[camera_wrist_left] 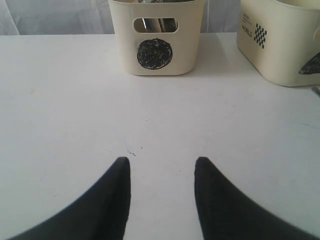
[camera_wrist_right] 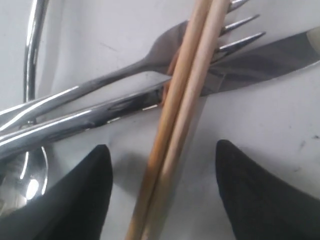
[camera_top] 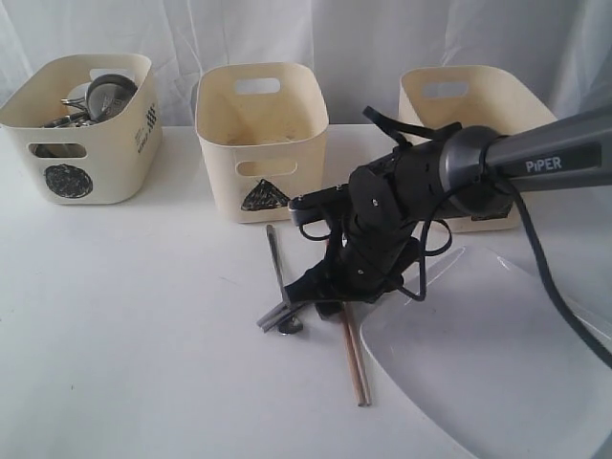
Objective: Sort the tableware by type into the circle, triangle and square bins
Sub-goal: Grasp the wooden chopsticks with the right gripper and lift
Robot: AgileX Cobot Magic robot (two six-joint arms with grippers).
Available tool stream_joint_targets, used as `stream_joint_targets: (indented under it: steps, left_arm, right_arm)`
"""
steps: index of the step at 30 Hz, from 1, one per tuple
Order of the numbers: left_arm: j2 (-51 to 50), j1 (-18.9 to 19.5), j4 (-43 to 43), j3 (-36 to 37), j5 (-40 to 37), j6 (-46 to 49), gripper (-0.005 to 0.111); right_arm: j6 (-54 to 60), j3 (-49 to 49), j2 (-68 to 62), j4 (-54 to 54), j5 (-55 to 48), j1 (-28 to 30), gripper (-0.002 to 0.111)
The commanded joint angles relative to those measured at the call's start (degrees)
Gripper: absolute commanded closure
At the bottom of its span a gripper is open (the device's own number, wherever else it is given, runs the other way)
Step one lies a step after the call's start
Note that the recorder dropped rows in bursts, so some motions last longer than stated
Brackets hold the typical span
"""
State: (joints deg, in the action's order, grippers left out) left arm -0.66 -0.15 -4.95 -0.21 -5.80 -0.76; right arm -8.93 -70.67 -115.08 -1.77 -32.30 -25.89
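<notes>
My right gripper [camera_wrist_right: 162, 145] hangs open, low over the cutlery pile, its fingers either side of the wooden chopsticks [camera_wrist_right: 185, 100] without touching them. The chopsticks lie across the steel fork [camera_wrist_right: 165, 52] and knife [camera_wrist_right: 260, 57], and the spoon [camera_wrist_right: 20, 185] lies beside them. In the exterior view the chopsticks [camera_top: 354, 359] stick out from under the right gripper [camera_top: 330, 287]. The large white plate [camera_top: 478, 363] lies to its right. Steel ware [camera_top: 100, 96] fills the circle bin [camera_top: 81, 129]. My left gripper [camera_wrist_left: 161, 159] is open over bare table, facing the circle bin [camera_wrist_left: 157, 40].
The triangle bin [camera_top: 263, 134] stands in the middle at the back, just behind the pile. The third bin [camera_top: 459, 96] is partly hidden by the right arm [camera_top: 516, 158], and only the lower edge of its mark shows. A white curtain hangs behind the bins.
</notes>
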Motion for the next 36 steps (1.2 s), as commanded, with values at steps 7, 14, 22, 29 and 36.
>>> stream_joint_targets:
  steps: [7, 14, 22, 29, 36]
  left_arm:
    - [0.31, 0.05, -0.35, 0.21, 0.19, -0.49, 0.06]
    - [0.31, 0.05, -0.35, 0.21, 0.19, -0.49, 0.06]
    - [0.31, 0.05, -0.35, 0.21, 0.19, -0.49, 0.06]
    - [0.31, 0.05, -0.35, 0.21, 0.19, -0.49, 0.06]
    - [0.31, 0.05, -0.35, 0.21, 0.19, -0.49, 0.06]
  right_arm:
    - [-0.29, -0.25, -1.57, 0.25, 0.35, -0.34, 0.075]
    - [-0.29, -0.25, -1.57, 0.4, 0.35, -0.34, 0.107]
    - [-0.29, -0.25, -0.21, 0.91, -1.0, -0.34, 0.108]
    - [0.88, -0.25, 5.36, 4.24, -1.12, -0.46, 0.108]
    - [4.78, -0.25, 10.04, 9.42, 1.82, -1.04, 0.108]
